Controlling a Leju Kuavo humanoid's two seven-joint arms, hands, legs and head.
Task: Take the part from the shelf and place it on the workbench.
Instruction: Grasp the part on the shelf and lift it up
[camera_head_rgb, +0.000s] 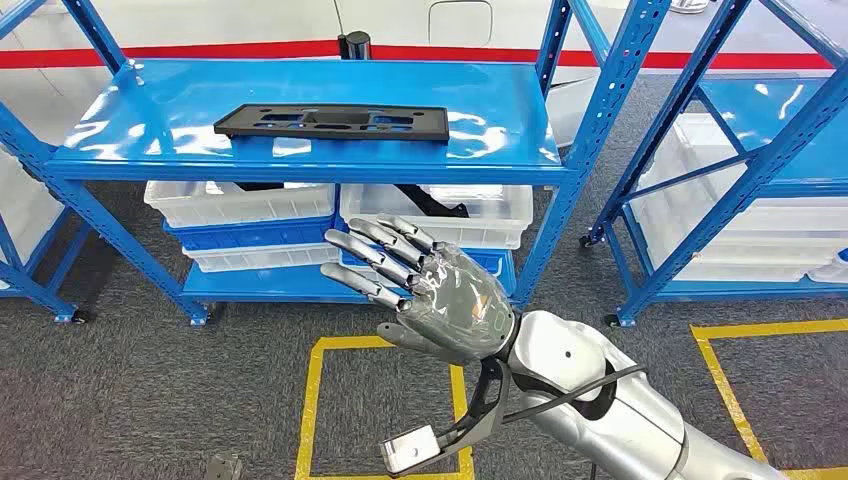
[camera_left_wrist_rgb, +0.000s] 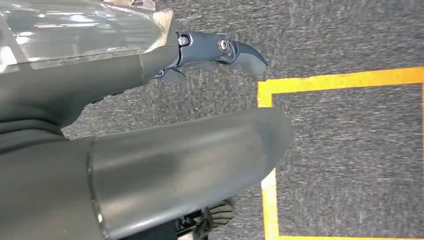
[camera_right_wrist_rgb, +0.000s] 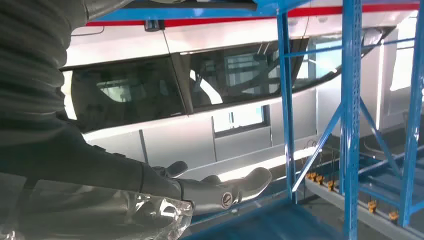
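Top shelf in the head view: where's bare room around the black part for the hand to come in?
The blue top shelf is bare left of the black part and along the front edge, where the open right hand is raised. A bare patch lies right of the part too. The white bins crowd the tier below.

Black part (camera_head_rgb: 331, 122); blue shelf (camera_head_rgb: 150, 120); grey carpet (camera_head_rgb: 150, 380), yellow tape (camera_head_rgb: 310, 400).

Right hand (camera_head_rgb: 440, 300) hovers empty-fingered below the shelf's (camera_head_rgb: 300, 160) black part (camera_head_rgb: 333, 122).
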